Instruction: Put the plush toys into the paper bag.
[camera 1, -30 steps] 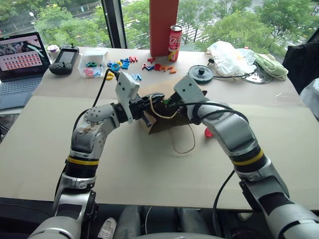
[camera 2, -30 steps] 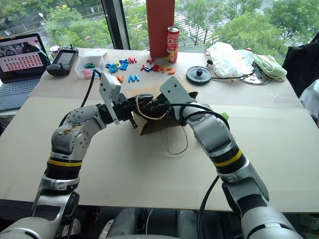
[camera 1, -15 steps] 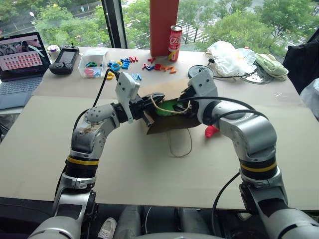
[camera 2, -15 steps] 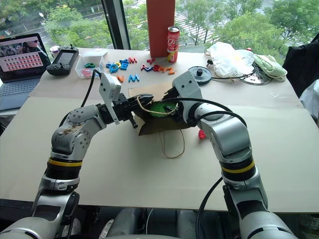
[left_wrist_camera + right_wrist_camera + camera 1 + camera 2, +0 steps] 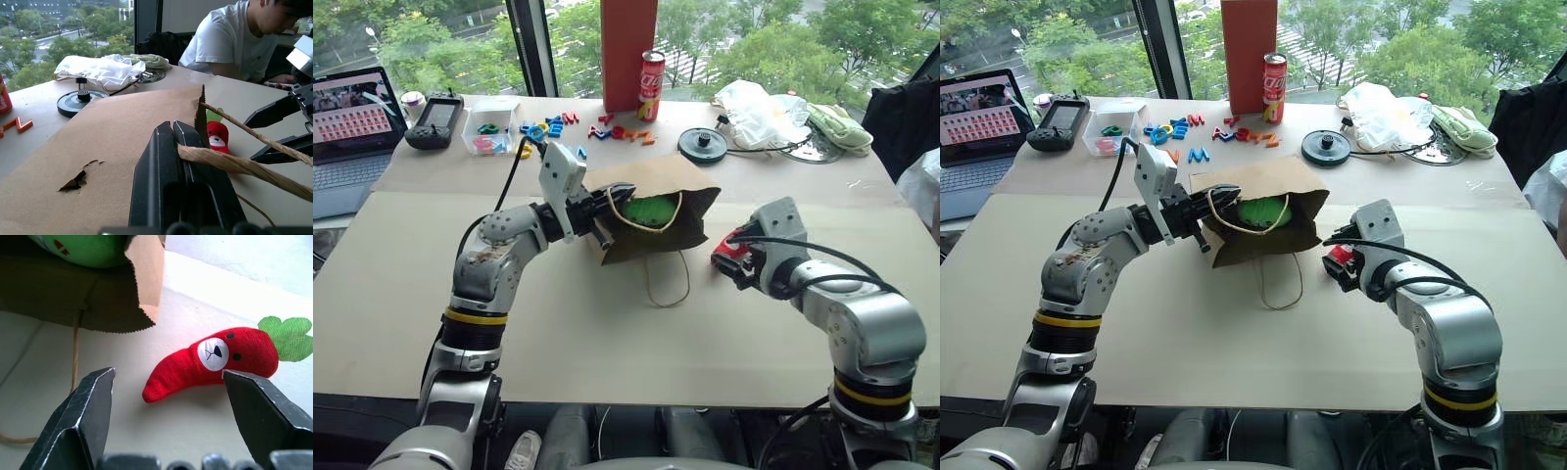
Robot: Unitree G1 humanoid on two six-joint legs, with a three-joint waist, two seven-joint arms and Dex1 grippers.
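Brown paper bag (image 5: 1263,211) holds green toy (image 5: 1261,210); left gripper (image 5: 610,208) pinches handle (image 5: 234,165); right gripper (image 5: 168,416) wide.

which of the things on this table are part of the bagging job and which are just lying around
Job: paper bag; green plush toy in its mouth; red plush toy on the table beside it.
Lying about: plastic letters, soda can, red-orange box, laptop, white plastic bag.
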